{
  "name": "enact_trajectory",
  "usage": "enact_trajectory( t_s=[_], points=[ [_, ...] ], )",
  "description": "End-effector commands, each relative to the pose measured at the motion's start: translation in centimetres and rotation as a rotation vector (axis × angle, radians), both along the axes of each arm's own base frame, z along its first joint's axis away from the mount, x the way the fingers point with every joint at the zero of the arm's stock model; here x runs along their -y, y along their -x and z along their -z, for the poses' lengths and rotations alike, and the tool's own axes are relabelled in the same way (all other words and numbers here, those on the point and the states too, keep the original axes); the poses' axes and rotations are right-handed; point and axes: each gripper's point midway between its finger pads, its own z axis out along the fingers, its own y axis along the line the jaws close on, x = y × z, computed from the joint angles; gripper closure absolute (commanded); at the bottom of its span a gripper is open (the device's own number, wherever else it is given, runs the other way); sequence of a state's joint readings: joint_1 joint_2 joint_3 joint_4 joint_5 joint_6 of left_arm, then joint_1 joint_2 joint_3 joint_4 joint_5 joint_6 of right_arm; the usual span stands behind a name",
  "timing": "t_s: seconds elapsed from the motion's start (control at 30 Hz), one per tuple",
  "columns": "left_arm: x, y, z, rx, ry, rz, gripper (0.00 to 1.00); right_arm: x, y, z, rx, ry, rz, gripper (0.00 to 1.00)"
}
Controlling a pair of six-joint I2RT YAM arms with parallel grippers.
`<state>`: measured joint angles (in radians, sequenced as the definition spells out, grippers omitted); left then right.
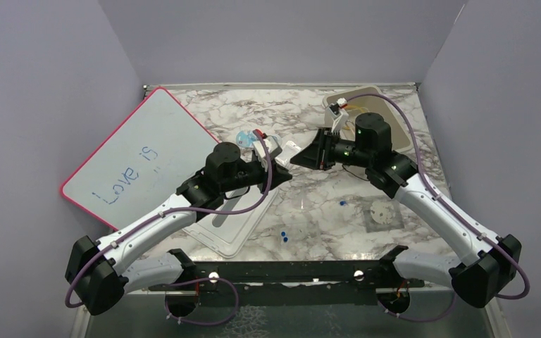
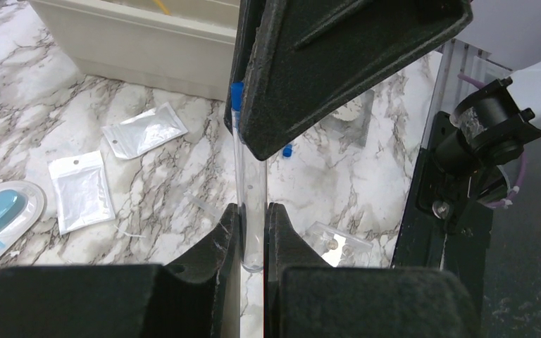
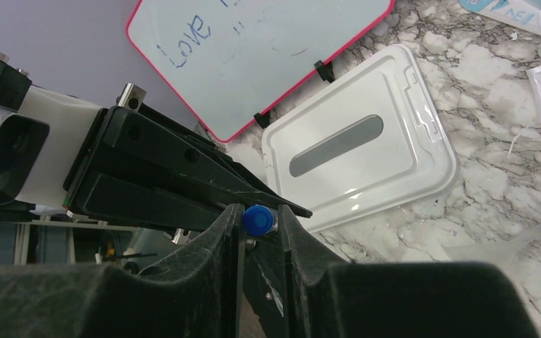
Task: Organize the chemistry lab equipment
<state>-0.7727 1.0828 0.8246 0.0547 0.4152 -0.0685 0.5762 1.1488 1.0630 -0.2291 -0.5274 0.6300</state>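
**Q:** Where is the tube?

**A:** Your left end effector point(image 2: 253, 213) is clamped on a clear tube point(image 2: 252, 176). Both fingers press against its lower part, and the rounded bottom shows between them. The tube is held above the marble-patterned desk point(image 1: 310, 204), about midway between left and right.

**Q:** And the other arm?

**A:** Your right end effector point(image 3: 260, 211) meets the left one tip to tip. Its fingers are closing on the blue cap point(image 3: 257, 220) at the tube's other end, so each arm is at one end of the same tube.

**Q:** What lies around it?

**A:** At the left is a whiteboard point(image 1: 134, 162) with a red edge and blue handwriting that reads "Love is". Just right of it, partly under your left arm, a white lid point(image 3: 359, 148) lies flat on the desk. At the far right stands a beige bin point(image 2: 148, 49). Two clear bags point(image 2: 144, 130) lie flat on the desk near the bin, close to each other but apart. A few small blue pieces point(image 1: 341, 203) are scattered on the near right part of the desk, well apart from the tube.
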Motion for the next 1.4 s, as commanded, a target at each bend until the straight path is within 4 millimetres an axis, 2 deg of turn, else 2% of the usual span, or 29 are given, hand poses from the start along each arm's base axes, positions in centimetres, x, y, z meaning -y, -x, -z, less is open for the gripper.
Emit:
enact_trajectory(
  t_s=[0.0, 0.07, 0.1, 0.13, 0.2, 0.23, 0.27, 0.33, 0.5, 0.63, 0.73, 0.93, 1.13, 1.27, 1.37],
  points=[
    [0.0, 0.5, -1.8, 0.064, 0.033, 0.028, 1.0, -0.5, 0.1, -0.7, 0.023, -0.011, -0.038, 0.75],
    [-0.1, 0.4, -1.8, 0.064, 0.033, 0.023, 1.0, -0.5, 0.0, -0.5, 0.04, -0.005, -0.037, 0.79],
    [-0.1, 0.3, -1.7, 0.06, 0.032, 0.015, 0.97, -0.4, -0.1, -0.4, 0.053, 0.001, -0.034, 0.8],
    [-0.2, 0.1, -1.7, 0.055, 0.03, 0.001, 0.86, -0.3, -0.3, -0.3, 0.07, 0.006, -0.029, 0.81],
    [-0.7, -1.1, -1.7, 0.042, 0.025, -0.08, 0.54, 0.1, -0.6, -0.2, 0.117, 0.03, -0.016, 0.82],
    [-1.1, -1.8, -1.8, 0.033, 0.023, -0.135, 0.44, 0.3, -1.0, 0.0, 0.138, 0.049, 0.0, 0.82],
    [-1.6, -2.5, -1.6, 0.024, 0.017, -0.189, 0.35, 0.8, -1.5, 0.2, 0.165, 0.078, 0.024, 0.82],
    [-2.7, -3.8, -1.7, 0.024, 0.012, -0.289, 0.28, 1.6, -2.3, 1.2, 0.204, 0.141, 0.06, 0.82],
    [-5.7, -6.1, -2.8, 0.049, 0.028, -0.513, 0.24, 3.1, -3.7, 4.2, 0.261, 0.276, 0.149, 0.85],
    [-8.0, -7.6, -3.6, 0.042, 0.03, -0.681, 0.23, 2.6, -2.8, 6.6, 0.324, 0.373, 0.153, 0.86],
    [-9.0, -8.5, -3.1, 0.0, -0.012, -0.77, 0.23, 1.9, -1.4, 7.9, 0.37, 0.426, 0.127, 0.86],
    [-8.6, -9.8, -1.8, -0.115, -0.086, -0.822, 0.23, 2.3, 1.2, 9.1, 0.378, 0.467, 0.168, 0.86],
    [-7.6, -11.2, 0.3, -0.233, -0.118, -0.79, 0.23, 1.9, 5.1, 11.2, 0.376, 0.563, 0.131, 0.87],
    [-7.9, -12.1, 1.5, -0.309, -0.111, -0.771, 0.23, 1.5, 6.8, 12.6, 0.424, 0.623, 0.087, 0.87],
    [-8.5, -12.5, 2.4, -0.354, -0.105, -0.764, 0.23, 0.9, 7.5, 12.9, 0.45, 0.591, 0.034, 0.87]
  ],
)
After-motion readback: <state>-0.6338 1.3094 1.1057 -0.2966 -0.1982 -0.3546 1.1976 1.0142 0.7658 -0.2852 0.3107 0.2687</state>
